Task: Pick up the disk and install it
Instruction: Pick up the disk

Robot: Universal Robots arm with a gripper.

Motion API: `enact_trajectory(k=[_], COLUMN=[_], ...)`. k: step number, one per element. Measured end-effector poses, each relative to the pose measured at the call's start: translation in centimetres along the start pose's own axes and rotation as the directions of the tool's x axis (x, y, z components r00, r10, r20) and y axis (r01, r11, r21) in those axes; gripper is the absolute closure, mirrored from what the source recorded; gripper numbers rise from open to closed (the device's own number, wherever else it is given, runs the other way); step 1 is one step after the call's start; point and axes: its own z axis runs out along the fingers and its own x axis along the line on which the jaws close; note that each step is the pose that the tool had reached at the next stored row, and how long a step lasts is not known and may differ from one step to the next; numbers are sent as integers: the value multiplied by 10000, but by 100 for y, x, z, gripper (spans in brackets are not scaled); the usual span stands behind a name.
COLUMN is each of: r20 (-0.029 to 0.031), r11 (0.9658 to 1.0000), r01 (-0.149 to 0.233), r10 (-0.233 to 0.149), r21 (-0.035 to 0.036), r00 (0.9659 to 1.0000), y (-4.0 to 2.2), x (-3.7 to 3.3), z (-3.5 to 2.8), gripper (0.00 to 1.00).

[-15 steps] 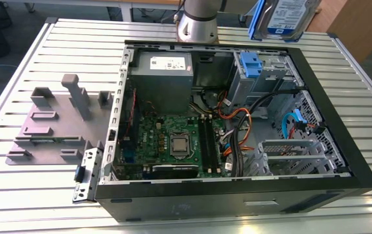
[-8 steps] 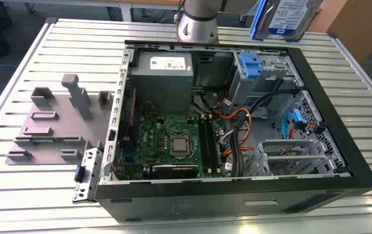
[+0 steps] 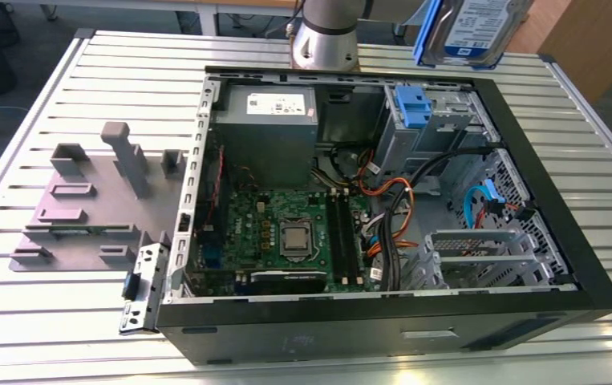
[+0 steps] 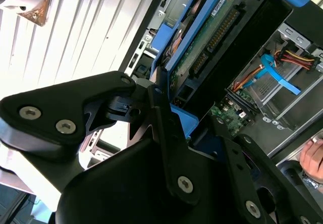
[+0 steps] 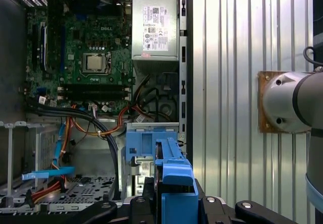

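The disk [image 3: 481, 30], a flat silver hard drive with a white-and-blue label and a blue plastic side bracket, hangs in the air above the far edge of the slatted metal table [image 3: 59, 112], over the far corner of the open black computer case [image 3: 391, 321] at the exterior view's right. In both wrist views its blue bracket sits between the black linkage fingers [image 4: 166, 133] of the gripper [image 5: 174, 204], which is clamped on the drive.

Directly beneath the disk, inside the case, stands a blue plastic drive-bay latch [image 3: 413, 108] on a grey metal cage. Beside it, along the case's far wall, lies the grey power-supply box [image 3: 266, 120] with a white sticker. The green motherboard [image 3: 284, 233] with its square processor socket occupies the case floor, with orange, black and blue cables [image 3: 391, 208] running next to it.

On the table near the exterior view's left edge rests a grey plastic fixture plate [image 3: 81, 208] with upright posts. The arm's silver base [image 3: 325, 36] stands at the table's far edge. A person's hand [image 4: 312, 159] appears at the border of the second wrist view.
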Motion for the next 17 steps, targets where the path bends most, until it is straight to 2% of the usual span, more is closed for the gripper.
enact_trajectory(k=[17], r20=[0], r11=[10000], r01=[-1], r10=[1], r21=[0], r00=[10000], y=[-64], x=[-1], z=[-2], gripper=[63])
